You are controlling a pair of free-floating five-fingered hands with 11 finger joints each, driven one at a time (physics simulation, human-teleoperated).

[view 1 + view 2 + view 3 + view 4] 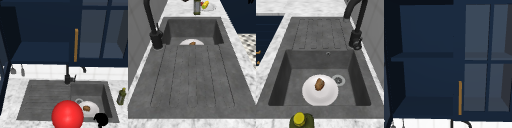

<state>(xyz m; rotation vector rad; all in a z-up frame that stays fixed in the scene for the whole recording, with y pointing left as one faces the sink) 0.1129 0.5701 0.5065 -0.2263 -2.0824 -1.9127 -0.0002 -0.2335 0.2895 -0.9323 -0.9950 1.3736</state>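
Observation:
A white plate (94, 106) lies in the sink basin (321, 61) on the right, with a small brown piece of food (86, 108) on it. The plate (309, 96) and the food (319, 84) sit beside the drain (338, 80). My right hand (101, 119) is short of the basin, only overlapping its front edge in the front view. A large red ball (67, 115) sits at the bottom centre of the front view, covering part of the sink's front rim.
A ribbed draining board (193, 75) takes the sink's left half. The black faucet (67, 75) stands at the back. An olive bottle (121, 96) is on the right counter. In the wall cabinet, the left bay stands open with a shelf (421, 56); an orange handle (460, 97) marks the glass door.

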